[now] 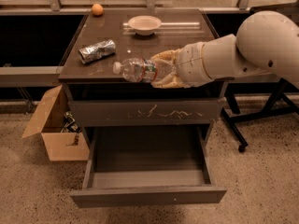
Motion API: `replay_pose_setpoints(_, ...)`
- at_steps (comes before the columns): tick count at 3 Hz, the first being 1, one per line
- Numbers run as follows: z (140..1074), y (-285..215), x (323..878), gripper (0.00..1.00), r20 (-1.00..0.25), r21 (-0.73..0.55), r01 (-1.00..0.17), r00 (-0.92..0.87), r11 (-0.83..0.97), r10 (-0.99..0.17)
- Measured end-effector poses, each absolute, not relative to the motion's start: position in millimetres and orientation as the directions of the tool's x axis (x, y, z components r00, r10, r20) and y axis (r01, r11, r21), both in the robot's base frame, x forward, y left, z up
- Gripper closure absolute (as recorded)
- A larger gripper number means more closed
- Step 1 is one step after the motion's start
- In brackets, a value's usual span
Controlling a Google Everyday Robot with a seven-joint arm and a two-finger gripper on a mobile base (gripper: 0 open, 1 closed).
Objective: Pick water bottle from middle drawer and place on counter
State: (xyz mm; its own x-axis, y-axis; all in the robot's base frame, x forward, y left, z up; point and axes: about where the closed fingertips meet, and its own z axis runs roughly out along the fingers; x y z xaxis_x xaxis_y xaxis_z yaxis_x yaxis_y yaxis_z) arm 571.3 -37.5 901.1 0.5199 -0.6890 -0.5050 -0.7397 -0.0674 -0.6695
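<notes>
The gripper [160,71], fingers [164,82] clamped on the water bottle [134,70], holds it above the table's [140,48] front edge, out of the middle drawer [149,196]; setting down remains.

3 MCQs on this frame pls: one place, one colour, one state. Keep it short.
1. The middle drawer is: A shut; B open, nothing seen inside; C open and full.
2. The water bottle is: A in the drawer; B held sideways in the pincer by the counter's front edge; C on the floor.
3. The bowl is: A white; B blue; C black.

Answers:
1. B, its bare floor shows.
2. B, the pincer grips it with the cap pointing away from the arm.
3. A, it looks pale against the dark top.
</notes>
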Motion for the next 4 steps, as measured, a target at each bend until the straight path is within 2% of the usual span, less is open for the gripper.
replay_pose_setpoints(1,901.2,-37.5,571.4,1.00,-0.505,-0.669,-0.740,0.520,-0.067,-0.689)
replay_pose_setpoints(3,935.4,-90.2,637.5,1.00,-0.610,-0.588,-0.804,0.369,0.088,-0.701)
replay_pose_setpoints(4,942.3,-109.1,671.4,1.00,-0.622,-0.558,-0.817,0.297,0.144,-0.725)
